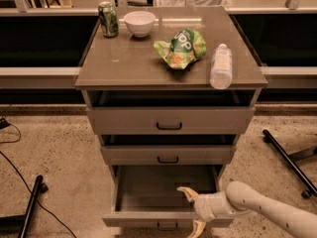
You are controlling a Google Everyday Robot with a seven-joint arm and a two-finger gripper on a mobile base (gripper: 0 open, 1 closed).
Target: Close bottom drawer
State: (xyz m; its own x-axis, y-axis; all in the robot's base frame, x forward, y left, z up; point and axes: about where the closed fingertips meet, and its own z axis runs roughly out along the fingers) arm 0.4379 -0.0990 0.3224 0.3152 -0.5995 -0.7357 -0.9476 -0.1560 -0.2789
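Note:
The bottom drawer (148, 218) is the lowest of three grey-beige drawers and stands pulled far out, its plain grey box bare inside. Its small black handle (167, 226) shows at the frame's lower edge. My gripper (192, 209) comes in from the lower right on a cream arm and is open. One finger (185, 192) is over the drawer's inside and the other finger (197, 228) is in front of the drawer front, so the front panel's right part lies between them.
The middle drawer (167, 154) and top drawer (169, 120) stick out slightly. On the cabinet top (133, 58) are a green can (108, 19), a white bowl (139, 23), a green chip bag (181, 47) and a lying plastic bottle (221, 66). Black stand legs (288, 161) and cables lie on the floor.

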